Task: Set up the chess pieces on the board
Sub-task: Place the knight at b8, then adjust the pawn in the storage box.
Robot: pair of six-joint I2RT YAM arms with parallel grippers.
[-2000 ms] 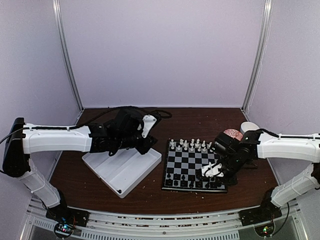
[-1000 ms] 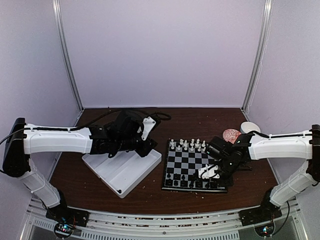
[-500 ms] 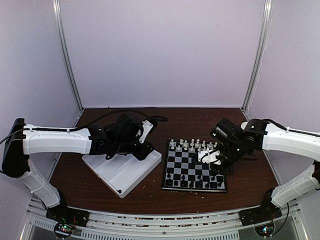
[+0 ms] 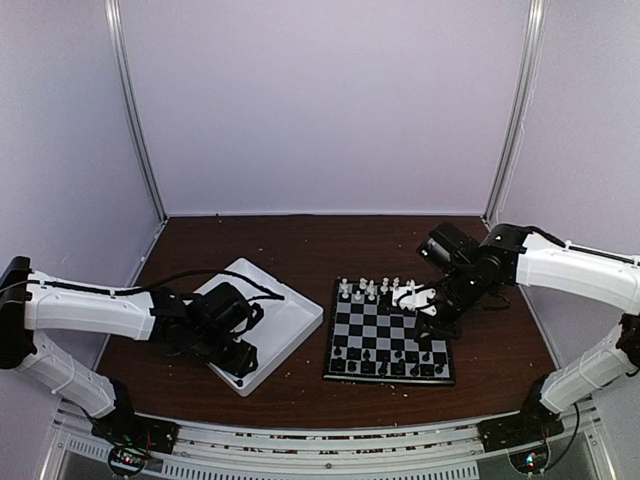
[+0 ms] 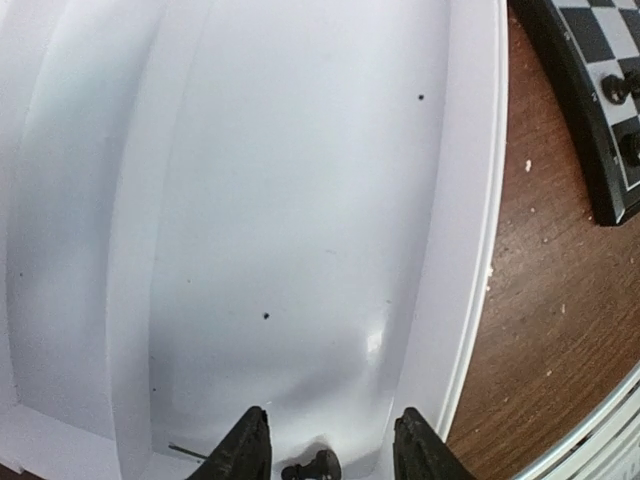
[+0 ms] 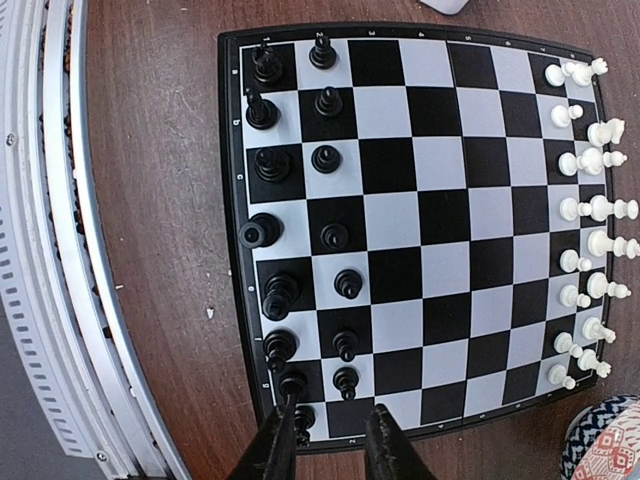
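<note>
The board (image 4: 386, 327) lies right of centre, and also shows in the right wrist view (image 6: 440, 200). Several black chess pieces (image 6: 334, 236) stand in its two near rows (image 4: 385, 362). One black piece (image 5: 312, 467) lies on its side in the near corner of the white tray (image 5: 300, 200). My left gripper (image 5: 330, 425) is open and low over the tray, one finger on each side of that piece; in the top view it (image 4: 243, 358) is at the tray's near corner. My right gripper (image 6: 330, 420) is open and empty, above the board's right side (image 4: 418, 302).
White pieces (image 6: 585, 210) fill the board's far rows (image 4: 380, 290). The white tray (image 4: 280, 315) sits left of the board, whose corner shows in the left wrist view (image 5: 600, 60). A patterned bowl (image 6: 605, 440) stands right of the board. A metal rail (image 4: 300, 435) runs along the table's near edge.
My left arm has pulled back from the tray's far side to its near corner. My right gripper has risen from the board's near right corner and moved toward the far right.
</note>
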